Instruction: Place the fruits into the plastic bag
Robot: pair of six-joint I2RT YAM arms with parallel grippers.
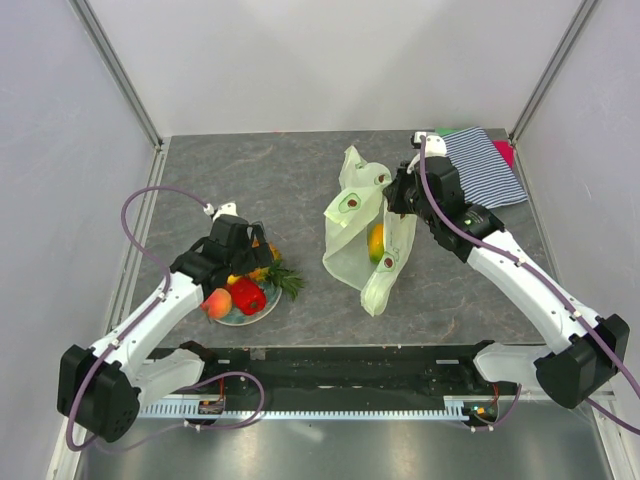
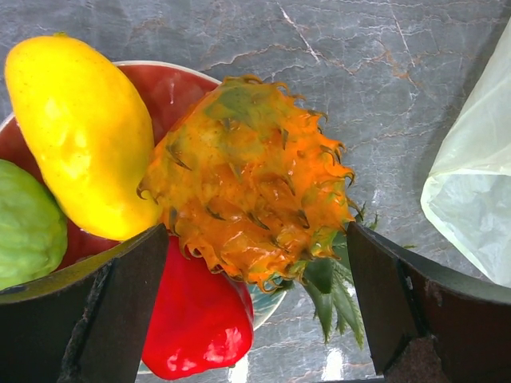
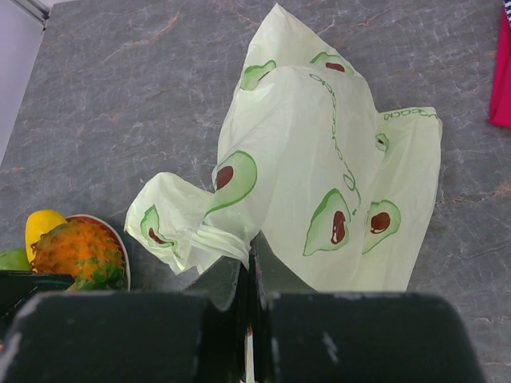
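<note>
The fruits lie on a red plate [image 1: 243, 318] at the left: peach [image 1: 216, 302], red pepper [image 1: 248, 296], pineapple with green leaves [image 1: 285, 280]. In the left wrist view the orange pineapple [image 2: 247, 191] sits between my open left gripper's [image 2: 255, 311] fingers, with a yellow fruit [image 2: 84, 136], green apple [image 2: 28, 223] and red pepper [image 2: 196, 319] beside it. The pale green plastic bag [image 1: 350, 235] stands mid-table, with an orange-yellow fruit [image 1: 376, 242] inside. My right gripper [image 3: 251, 267] is shut on a bunched edge of the bag [image 3: 319, 159] and holds it up.
A striped blue-white cloth [image 1: 485, 165] with a pink item [image 1: 503, 152] beside it lies at the back right, behind the right arm. White walls with metal posts enclose the grey stone-patterned table on three sides. A black rail runs along the near edge.
</note>
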